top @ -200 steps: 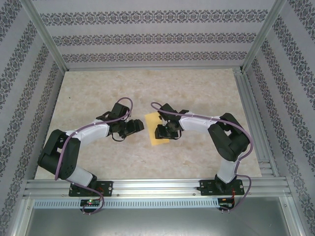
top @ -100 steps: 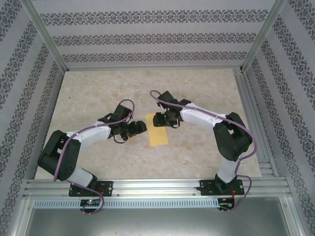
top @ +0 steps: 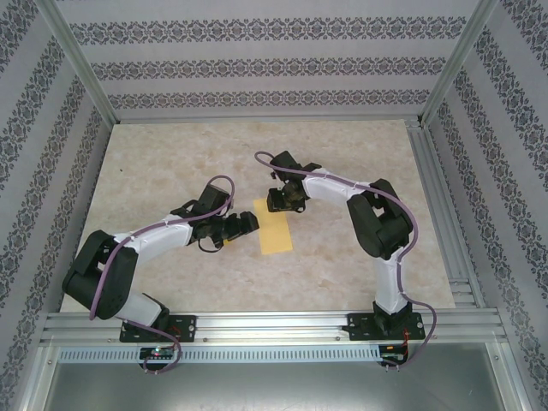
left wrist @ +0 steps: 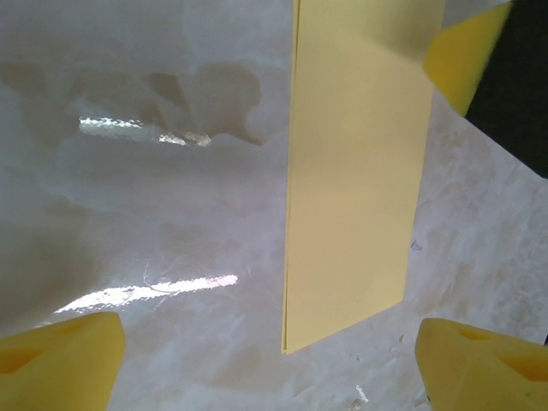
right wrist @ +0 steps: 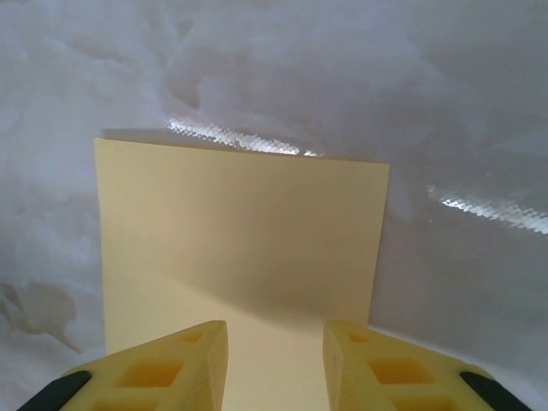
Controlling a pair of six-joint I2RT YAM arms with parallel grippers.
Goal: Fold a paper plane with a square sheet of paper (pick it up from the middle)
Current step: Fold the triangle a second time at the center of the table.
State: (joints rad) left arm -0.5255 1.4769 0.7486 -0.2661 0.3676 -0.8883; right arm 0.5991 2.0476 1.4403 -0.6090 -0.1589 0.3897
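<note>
The square sheet of paper point(top: 275, 231) lies flat on the table, folded into a narrow yellow rectangle. In the left wrist view the paper point(left wrist: 355, 171) shows two layers along its long left edge. My left gripper point(top: 249, 223) hovers just left of it, open wide, its fingers point(left wrist: 60, 364) astride the paper's near corner and holding nothing. My right gripper point(top: 281, 204) is at the paper's far end. Its jaws stand a small gap apart over the paper point(right wrist: 240, 231), open with nothing between the fingertips point(right wrist: 205, 342). One right finger point(left wrist: 462, 56) shows over the paper's far corner.
The marbled tabletop point(top: 171, 163) is ringed by patterned walls and aluminium posts point(top: 77, 64). A metal rail point(top: 274, 325) carrying both arm bases runs along the near edge. Purple cables loop over both arms.
The right gripper has slid from over the paper's middle to its far end. The left gripper has moved right toward the paper and opened wider. The paper lies more exposed.
</note>
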